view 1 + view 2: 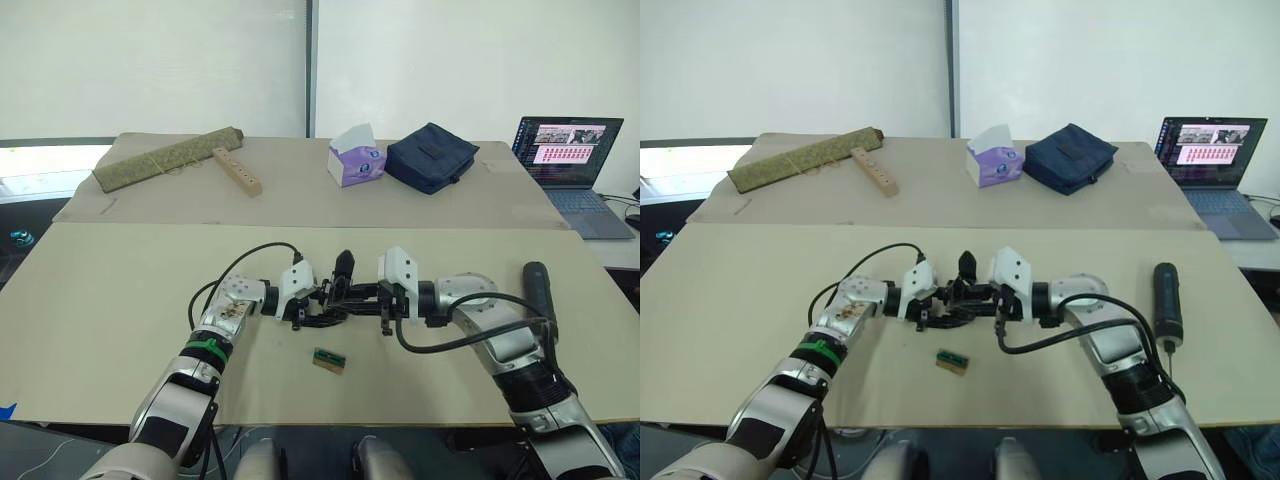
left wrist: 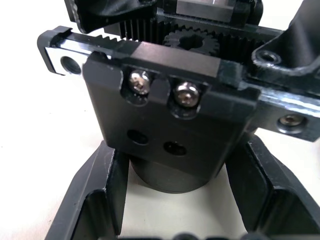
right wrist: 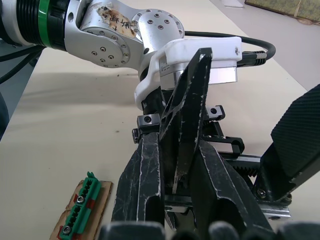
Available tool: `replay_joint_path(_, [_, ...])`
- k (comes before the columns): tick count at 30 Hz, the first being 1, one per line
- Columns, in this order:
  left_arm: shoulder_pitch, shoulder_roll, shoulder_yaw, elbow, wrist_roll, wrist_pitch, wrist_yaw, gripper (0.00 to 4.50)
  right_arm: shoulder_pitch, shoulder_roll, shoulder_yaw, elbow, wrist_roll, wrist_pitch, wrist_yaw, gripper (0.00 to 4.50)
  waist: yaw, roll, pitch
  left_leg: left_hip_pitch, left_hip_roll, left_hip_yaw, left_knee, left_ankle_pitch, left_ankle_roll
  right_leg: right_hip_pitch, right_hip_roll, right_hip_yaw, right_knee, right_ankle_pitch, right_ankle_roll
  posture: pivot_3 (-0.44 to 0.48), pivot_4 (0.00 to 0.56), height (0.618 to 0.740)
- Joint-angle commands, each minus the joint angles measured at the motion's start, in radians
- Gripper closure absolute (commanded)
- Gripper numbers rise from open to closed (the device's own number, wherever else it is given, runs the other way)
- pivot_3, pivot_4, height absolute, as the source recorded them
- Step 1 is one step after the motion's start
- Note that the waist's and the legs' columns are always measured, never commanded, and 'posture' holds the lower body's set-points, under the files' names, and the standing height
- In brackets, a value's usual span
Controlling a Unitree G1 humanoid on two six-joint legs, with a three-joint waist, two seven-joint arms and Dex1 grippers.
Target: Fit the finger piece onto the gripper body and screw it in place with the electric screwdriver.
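We're gripping the gripper body (image 2: 165, 125) in our left hand (image 1: 305, 300). Our right hand (image 3: 175, 165) is pinching the finger piece (image 3: 187, 110); we're lining up holes carefully.

The gripper body (image 1: 340, 295) sat at the middle of the near surface (image 1: 100, 300), between the left gripper (image 1: 312, 300) on its left and the right gripper (image 1: 372, 300) on its right, the finger piece (image 3: 187, 110) at it. A small connector block (image 1: 329, 360) lay nearer, just right of centre. The electric screwdriver (image 1: 1167, 300) lay well to the right. On the far surface, a rolled mat (image 1: 165, 158) lay at the left with a wooden strip (image 1: 237, 171) beside it, a tissue box (image 1: 355, 158) at centre, a pouch (image 1: 431, 156) to its right, and a laptop (image 1: 572, 160) farthest right.
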Motion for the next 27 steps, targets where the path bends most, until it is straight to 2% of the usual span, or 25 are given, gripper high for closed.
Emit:
replay_joint_path(1, [0.016,0.004,-0.021,-0.002,0.014,0.021,-0.003,2.22,0.026,0.015,0.044,0.022,-0.002,0.078,0.01,4.15,0.0,0.0,0.0,0.0,0.0,0.0,0.0,0.0,0.0,0.0,0.0,0.0,0.0,0.0,0.0,0.0,0.15,0.74])
replay_joint_path(8, [0.018,0.001,-0.022,-0.004,0.014,0.026,-0.001,2.22,-0.011,0.023,0.037,0.058,-0.024,0.166,-0.026,4.15,-0.003,0.0,-0.001,0.001,0.0,0.0,0.0,0.0,0.0,0.0,0.0,0.0,0.001,0.0,-0.001,0.0,0.15,0.74])
replay_joint_path(18, [0.014,-0.001,-0.022,0.003,0.014,0.025,0.004,2.22,-0.033,0.002,0.064,0.042,0.0,0.393,-0.04,4.15,-0.002,0.0,-0.008,0.002,0.001,0.0,0.0,0.0,0.0,0.001,0.0,0.0,0.001,0.0,-0.001,0.0,0.15,0.74])
replay_joint_path(22, [0.018,-0.004,-0.022,0.0,0.015,0.025,0.007,2.22,-0.025,0.016,0.064,0.054,-0.019,0.332,-0.046,4.15,-0.002,-0.001,-0.01,0.002,0.001,0.0,-0.001,0.0,0.0,0.001,0.0,0.0,0.001,-0.001,-0.001,0.0,0.15,0.74])
replay_joint_path(27, [0.02,-0.005,-0.021,-0.001,0.015,0.025,0.012,2.22,0.018,-0.013,0.084,0.043,-0.038,0.195,0.023,4.15,-0.001,-0.001,-0.01,0.002,0.001,0.0,-0.001,0.0,0.0,0.001,0.0,0.0,0.0,-0.001,-0.001,0.0,0.15,0.74])
